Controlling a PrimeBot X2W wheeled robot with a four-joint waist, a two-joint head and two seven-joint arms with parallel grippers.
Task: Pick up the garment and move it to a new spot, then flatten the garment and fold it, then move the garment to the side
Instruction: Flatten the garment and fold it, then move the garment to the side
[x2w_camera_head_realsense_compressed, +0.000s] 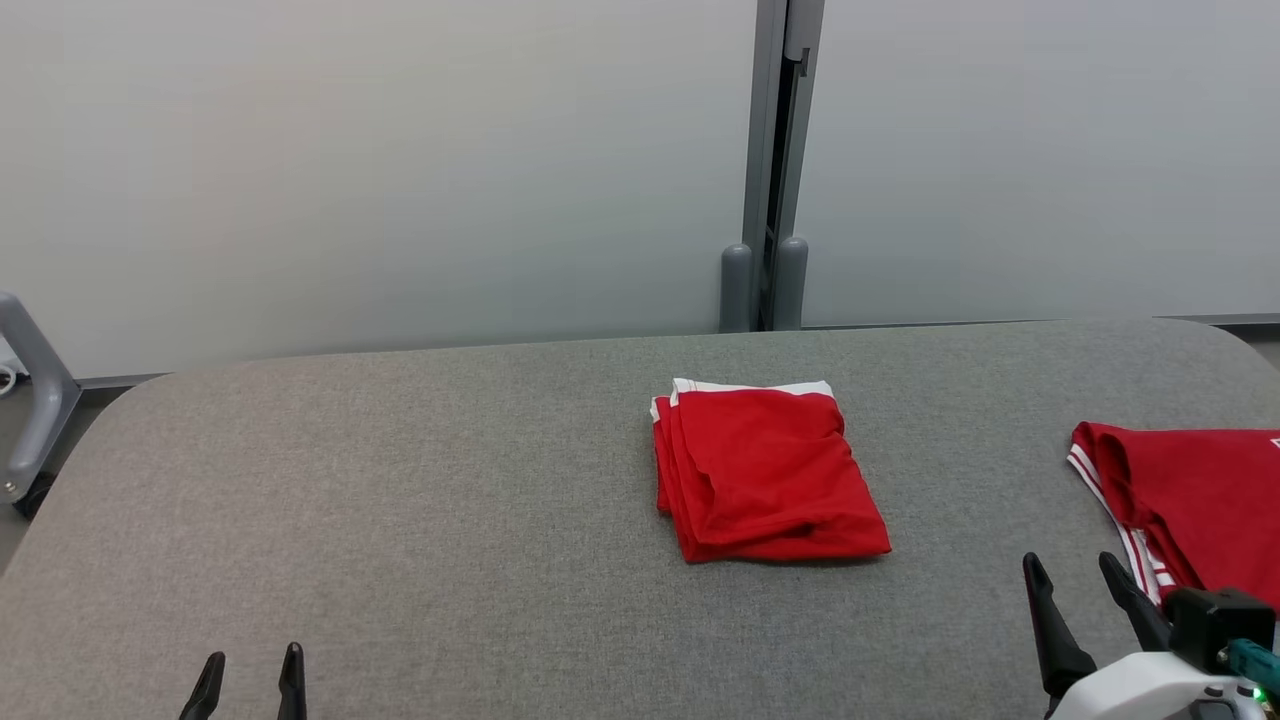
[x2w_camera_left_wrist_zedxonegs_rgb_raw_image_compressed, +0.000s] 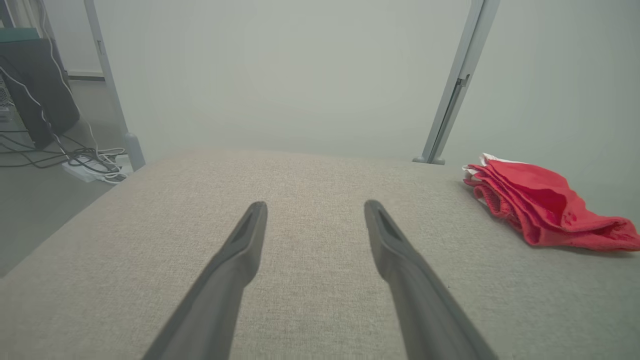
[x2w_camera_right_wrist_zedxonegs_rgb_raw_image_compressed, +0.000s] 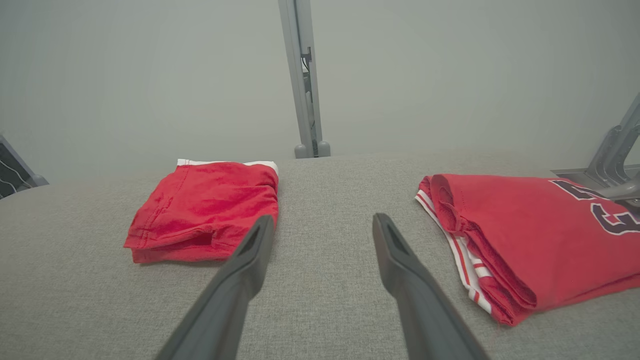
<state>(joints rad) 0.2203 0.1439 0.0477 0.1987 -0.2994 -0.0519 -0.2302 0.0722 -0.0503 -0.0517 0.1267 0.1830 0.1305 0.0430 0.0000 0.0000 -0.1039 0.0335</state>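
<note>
Now: red garment (x2w_camera_head_realsense_compressed: 768, 475) folded square | grey woven table (x2w_camera_head_realsense_compressed: 400, 500) | soft cloth

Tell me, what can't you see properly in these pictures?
Second red shirt: cut off by the right edge in the right wrist view, so its dark print is unreadable.
Left gripper: the head view's bottom edge cuts off its base.
Folded red garment: inner layers hidden under its top layer.

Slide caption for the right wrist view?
Open right gripper over grey fabric table, between a folded white-banded red garment and a folded dark-lettered red jersey.
</note>
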